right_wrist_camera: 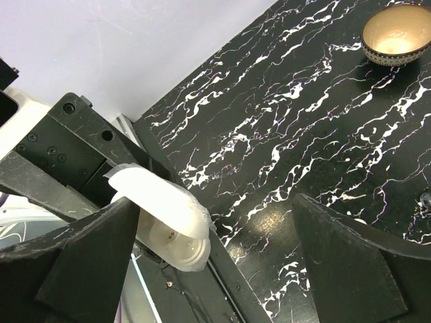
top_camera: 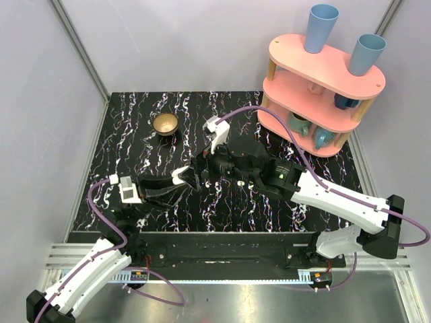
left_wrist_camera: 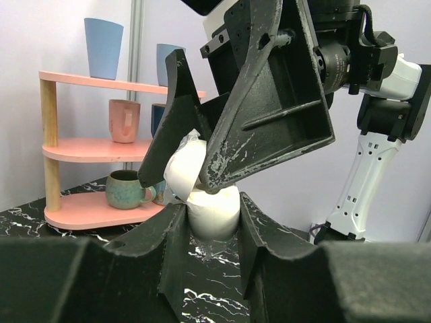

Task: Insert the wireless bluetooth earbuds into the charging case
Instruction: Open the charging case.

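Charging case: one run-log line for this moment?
left gripper: jaws shut on charging case | lid: raised | right gripper: jaws open, over lid | earbuds: not seen

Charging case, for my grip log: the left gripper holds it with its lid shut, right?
Not quite. The left gripper does hold the charging case, but its lid stands open, as the right wrist view shows.
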You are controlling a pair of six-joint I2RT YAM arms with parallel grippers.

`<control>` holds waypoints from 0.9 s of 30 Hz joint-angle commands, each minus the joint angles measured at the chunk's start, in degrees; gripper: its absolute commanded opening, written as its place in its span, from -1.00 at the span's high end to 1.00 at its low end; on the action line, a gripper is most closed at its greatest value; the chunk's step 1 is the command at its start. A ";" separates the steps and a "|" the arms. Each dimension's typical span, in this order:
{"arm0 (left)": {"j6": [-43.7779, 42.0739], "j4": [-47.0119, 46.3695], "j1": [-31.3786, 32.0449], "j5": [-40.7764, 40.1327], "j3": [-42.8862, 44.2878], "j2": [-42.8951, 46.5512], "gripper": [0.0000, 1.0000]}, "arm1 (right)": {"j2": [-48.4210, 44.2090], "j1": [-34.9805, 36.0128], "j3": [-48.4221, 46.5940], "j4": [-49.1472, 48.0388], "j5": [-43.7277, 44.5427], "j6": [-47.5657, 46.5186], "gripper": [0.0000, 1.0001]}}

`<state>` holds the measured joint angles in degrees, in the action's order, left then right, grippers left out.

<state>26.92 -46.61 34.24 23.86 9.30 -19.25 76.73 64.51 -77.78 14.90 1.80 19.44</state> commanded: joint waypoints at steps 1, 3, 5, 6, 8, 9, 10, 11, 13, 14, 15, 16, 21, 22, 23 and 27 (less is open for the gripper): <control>-1.43 -3.14 0.21 5.14 3.18 0.52 1.00 | 0.18 -0.35 -2.55 -0.66 2.59 -1.60 -1.00; -1.87 -2.61 0.21 6.37 3.01 0.87 1.00 | 0.09 -1.31 -2.90 -0.92 2.33 -0.81 -1.00; -2.13 -1.91 0.21 6.99 3.00 1.14 1.00 | 0.00 -2.19 -3.08 -1.27 -0.03 -0.20 -1.00; -2.31 -1.64 0.21 6.91 2.83 1.31 1.00 | 0.00 -2.89 -3.26 -1.53 -1.00 -0.19 -0.99; -2.48 -1.21 0.22 6.82 2.65 1.58 1.00 | 0.26 -3.51 -3.43 -1.62 -4.52 0.33 -1.00; -2.57 -1.20 0.30 6.64 2.57 1.67 1.00 | 0.35 -4.21 -3.61 -1.62 -5.48 1.29 -0.99; -2.57 -1.12 0.22 6.64 2.48 1.75 1.00 | 0.44 -4.48 -3.61 -1.71 -7.06 1.74 -0.99; -2.83 -0.94 0.21 6.55 2.30 2.02 1.00 | 0.44 -4.66 -3.52 -2.06 -7.86 2.09 -1.00; -2.92 -0.68 0.21 6.55 2.21 2.11 1.00 | 0.26 -5.36 -3.35 -2.24 -8.92 3.14 -1.00; -3.10 -0.41 0.21 6.90 2.13 2.11 1.00 | 0.35 -5.71 -3.17 -2.41 -8.92 3.67 -1.00; -3.10 -0.24 0.21 6.90 2.21 2.19 1.00 | 0.35 -5.97 -3.00 -2.50 -8.92 4.72 -0.99; -3.19 0.20 0.21 6.99 2.21 2.37 1.00 | 0.26 -6.67 -2.91 -2.50 -9.62 5.08 -0.99; -4.50 2.66 0.21 7.43 2.56 3.07 1.00 | -0.26 -8.35 -2.12 -4.17 -12.78 7.10 -0.99; -4.68 3.19 0.21 7.35 2.65 3.51 1.00 | -0.70 -8.61 -1.94 -4.35 -13.75 7.28 -1.00; -5.20 4.15 0.21 7.00 2.65 3.77 1.00 | -0.79 -9.05 -1.85 -4.35 -13.93 7.28 -1.00; -6.08 6.00 0.21 6.55 2.65 5.09 1.00 | -1.93 -10.46 -0.89 -4.35 -13.67 7.89 -0.99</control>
<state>22.39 -41.78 34.17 27.05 10.02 -15.79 77.12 56.69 -78.37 16.16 -13.26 25.32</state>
